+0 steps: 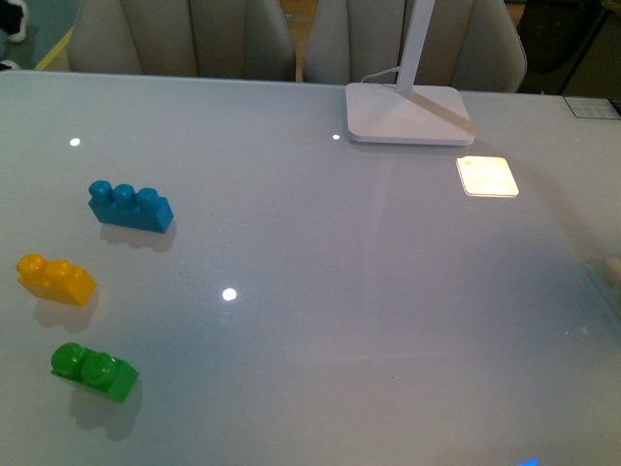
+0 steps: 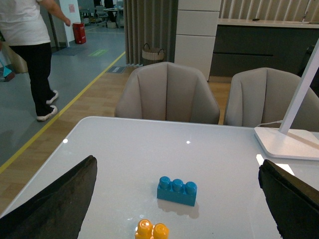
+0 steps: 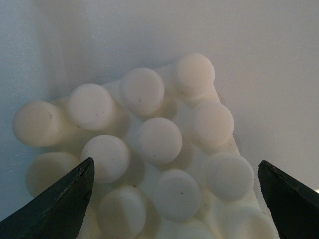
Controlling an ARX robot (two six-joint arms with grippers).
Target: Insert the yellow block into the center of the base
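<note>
The yellow block [image 1: 56,280] lies untouched on the left of the desk [image 1: 320,320], between the blue brick [image 1: 130,206] and the green brick [image 1: 94,372]. The left pincer [image 2: 177,160] faces it nearly level, jaws spread wide and empty, likely lining up a pick. The right pincer [image 3: 175,160], also spread and empty, hovers close over the base [image 3: 144,89], probably to steady it. The base seems to sit far right, barely inside the front view.
</note>
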